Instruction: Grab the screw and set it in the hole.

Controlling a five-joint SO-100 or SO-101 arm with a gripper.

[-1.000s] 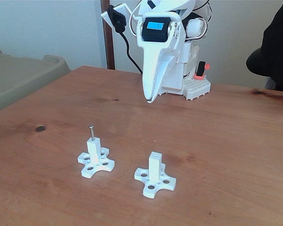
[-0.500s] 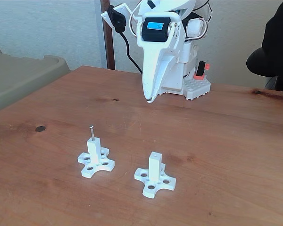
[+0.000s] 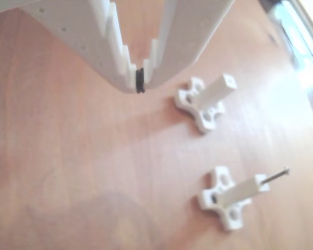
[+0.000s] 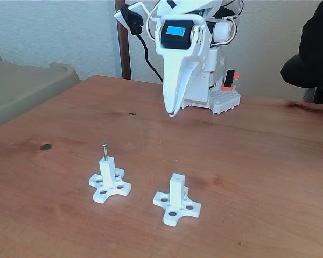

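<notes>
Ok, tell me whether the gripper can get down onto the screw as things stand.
Probably yes. The screw stands upright out of the left post, nothing above it, and the gripper hangs shut over bare table.

Two white posts (image 4: 109, 179) (image 4: 176, 200), one screw (image 4: 104, 151), one claw (image 4: 171, 113) and one wooden table (image 4: 258, 161).
</notes>
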